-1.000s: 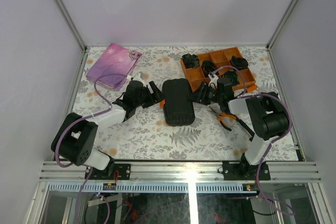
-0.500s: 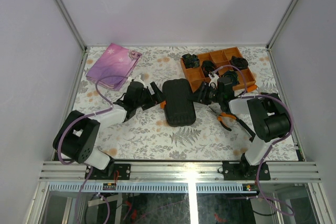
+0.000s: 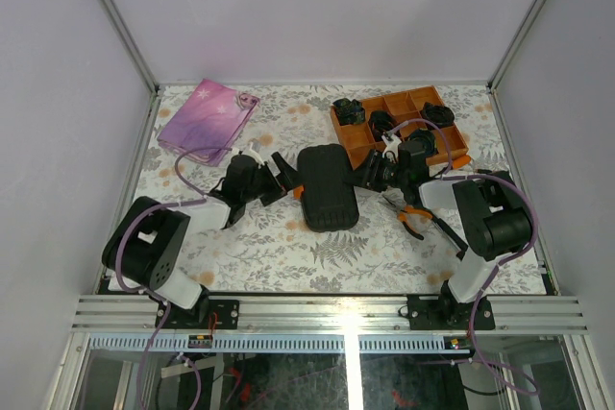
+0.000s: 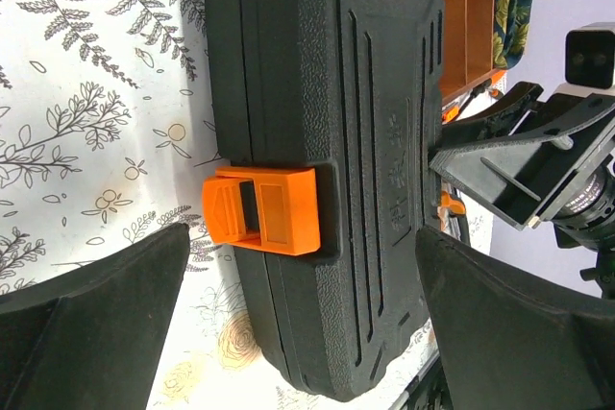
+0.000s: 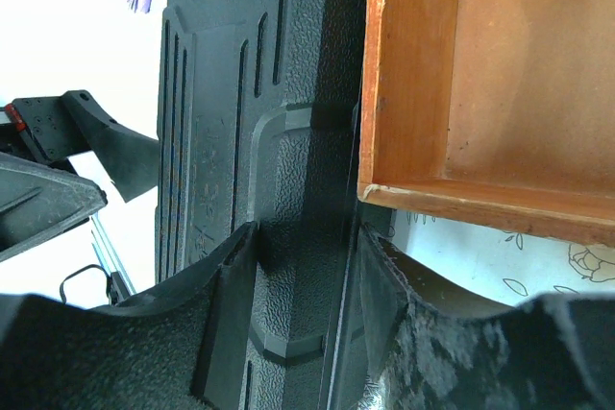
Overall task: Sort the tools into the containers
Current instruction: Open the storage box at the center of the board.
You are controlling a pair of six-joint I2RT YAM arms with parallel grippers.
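Pliers (image 3: pixel 413 218): loose on counter (image 3: pixel 250 242), lower right of centre.
Case (image 3: pixel 327 186): closed, mid-frame, long axis near-to-far.
Right tool (image 3: pixel 366 173): half-closed, pinching case's right edge.
Left tool (image 3: pixel 281 178): wide open, empty, just left of case, facing orange latch (image 4: pixel 264 210).

Left gripper (image 3: pixel 285 176) jaws spread wider, now fully apart. The orange latch (image 4: pixel 264 210) of the tool case (image 3: pixel 327 186) sits just ahead, between its fingers. Left arm's rear links drew up closer behind it.

Showing floral table (image 3: pixel 288 247) carrying black case (image 3: pixel 327 186) at centre, pink pouch (image 3: pixel 205 120) far-left, orange tray (image 3: pixel 396 103) far-right, pliers (image 3: pixel 413 218) right of case.
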